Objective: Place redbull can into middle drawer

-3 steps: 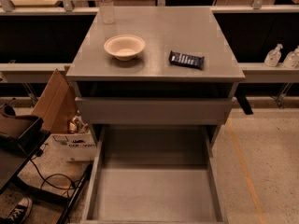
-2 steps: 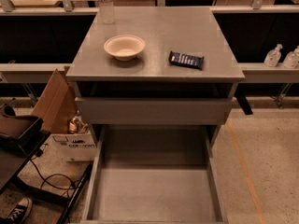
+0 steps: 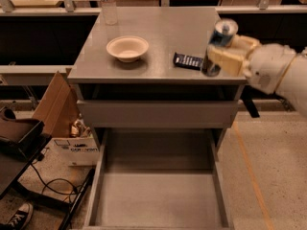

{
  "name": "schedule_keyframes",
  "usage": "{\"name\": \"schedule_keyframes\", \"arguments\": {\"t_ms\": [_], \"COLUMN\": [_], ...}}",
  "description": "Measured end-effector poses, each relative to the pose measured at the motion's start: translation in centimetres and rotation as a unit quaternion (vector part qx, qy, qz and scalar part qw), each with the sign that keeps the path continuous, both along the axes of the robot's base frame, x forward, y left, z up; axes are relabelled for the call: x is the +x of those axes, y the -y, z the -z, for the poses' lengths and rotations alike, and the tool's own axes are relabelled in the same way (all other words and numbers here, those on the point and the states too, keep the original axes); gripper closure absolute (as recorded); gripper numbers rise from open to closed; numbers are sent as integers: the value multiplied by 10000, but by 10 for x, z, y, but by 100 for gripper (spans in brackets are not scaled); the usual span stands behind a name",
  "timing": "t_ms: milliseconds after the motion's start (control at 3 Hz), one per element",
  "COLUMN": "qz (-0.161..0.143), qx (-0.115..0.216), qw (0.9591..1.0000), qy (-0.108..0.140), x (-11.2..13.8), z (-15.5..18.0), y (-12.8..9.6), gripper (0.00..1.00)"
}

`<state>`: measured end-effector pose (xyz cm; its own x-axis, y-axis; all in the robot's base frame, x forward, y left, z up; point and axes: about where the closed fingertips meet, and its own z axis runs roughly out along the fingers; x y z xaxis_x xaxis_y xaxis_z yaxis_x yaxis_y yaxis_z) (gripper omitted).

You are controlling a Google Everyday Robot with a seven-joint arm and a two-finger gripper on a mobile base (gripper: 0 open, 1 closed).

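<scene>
Gripper [image 3: 216, 57], on white arm [image 3: 286, 75] extended from right, clamps tan fingers [image 3: 229, 61] around tilted blue-and-silver redbull can [image 3: 224, 30] above grey worktop [image 3: 158, 28].

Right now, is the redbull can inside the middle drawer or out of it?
Out. The end effector holds the redbull can tilted by the cabinet top's right side; the middle drawer below is open, its floor bare.

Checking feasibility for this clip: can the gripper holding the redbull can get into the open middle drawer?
Probably yes. The gripper, shut on the redbull can, is at the cabinet top's right edge; the middle drawer stands pulled out below, its floor bare and uncovered from above.
</scene>
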<state>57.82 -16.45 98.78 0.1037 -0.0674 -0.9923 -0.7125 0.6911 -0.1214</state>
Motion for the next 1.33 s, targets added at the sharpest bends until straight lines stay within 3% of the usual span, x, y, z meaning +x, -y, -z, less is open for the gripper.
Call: {"name": "schedule_keyframes", "arguments": {"t_ms": [333,667,1333], "qz": [-226,-227,-347], "qx": [76,66,23], "qw": [9951,9893,9875], "qy": [-957,-1441,-1539], "x": [-40,-58,-60], "z": [144,218,231], "y": [-13,-23,-36], "gripper": [100,100,100]}}
